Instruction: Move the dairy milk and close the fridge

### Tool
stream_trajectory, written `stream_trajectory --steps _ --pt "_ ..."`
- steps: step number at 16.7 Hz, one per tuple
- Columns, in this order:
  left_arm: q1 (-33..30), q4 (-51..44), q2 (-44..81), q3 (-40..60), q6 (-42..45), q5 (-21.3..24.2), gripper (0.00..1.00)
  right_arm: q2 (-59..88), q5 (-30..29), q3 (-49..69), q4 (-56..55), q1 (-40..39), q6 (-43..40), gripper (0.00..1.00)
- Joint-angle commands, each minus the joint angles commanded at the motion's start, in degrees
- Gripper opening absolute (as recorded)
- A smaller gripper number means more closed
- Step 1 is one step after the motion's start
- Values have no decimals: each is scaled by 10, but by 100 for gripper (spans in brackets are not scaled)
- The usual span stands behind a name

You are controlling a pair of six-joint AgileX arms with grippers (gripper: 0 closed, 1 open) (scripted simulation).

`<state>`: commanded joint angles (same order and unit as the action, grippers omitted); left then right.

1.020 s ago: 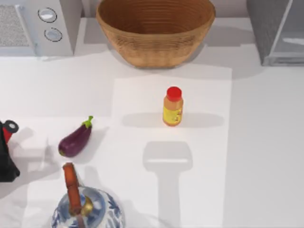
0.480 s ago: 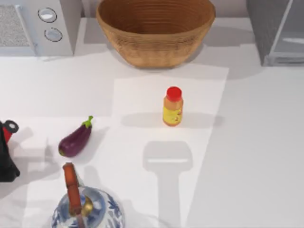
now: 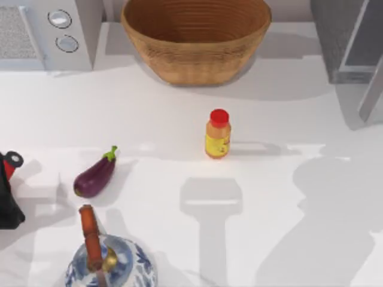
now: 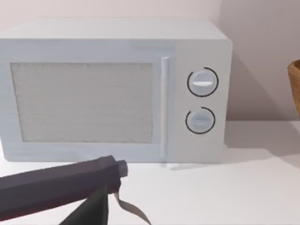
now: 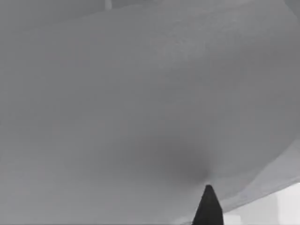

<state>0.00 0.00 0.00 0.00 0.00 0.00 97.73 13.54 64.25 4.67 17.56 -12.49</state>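
Note:
The fridge [image 3: 332, 42] stands at the table's back right corner, with a speckled dark grey side. Its pale door panel [image 3: 372, 89] hangs at an angle across the right edge, partly swung. The dairy milk is out of view. In the right wrist view a flat pale grey surface [image 5: 140, 93] lies very close, and one dark fingertip [image 5: 208, 206] of my right gripper touches or nearly touches it. My left arm [image 3: 7, 197] is parked at the far left edge. One of its dark fingers [image 4: 70, 185] points toward the microwave.
A light grey microwave [image 3: 48, 33] with two knobs stands back left. A wicker basket [image 3: 196, 36] sits at back centre. An orange-yellow bottle [image 3: 218, 134] with a red cap stands mid-table. An eggplant [image 3: 94, 176] and a blue-and-white teapot [image 3: 111, 266] are front left.
The fridge door panel has swung into view at the right edge. The bright patch on the table has gone, and a broad shadow now covers the front right. The left arm has not moved.

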Motion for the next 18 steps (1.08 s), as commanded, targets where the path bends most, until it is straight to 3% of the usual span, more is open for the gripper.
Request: stream_trajectory --steps 5,13,18 --pt "0 0 0 0 0 0 100 -40 -115 -57 -62 -144 109 100" --pt "0 0 0 0 0 0 100 -41 -126 -63 -72 -153 116 100" --pt "0 0 0 0 0 0 100 24 -128 33 -63 -154 114 100"
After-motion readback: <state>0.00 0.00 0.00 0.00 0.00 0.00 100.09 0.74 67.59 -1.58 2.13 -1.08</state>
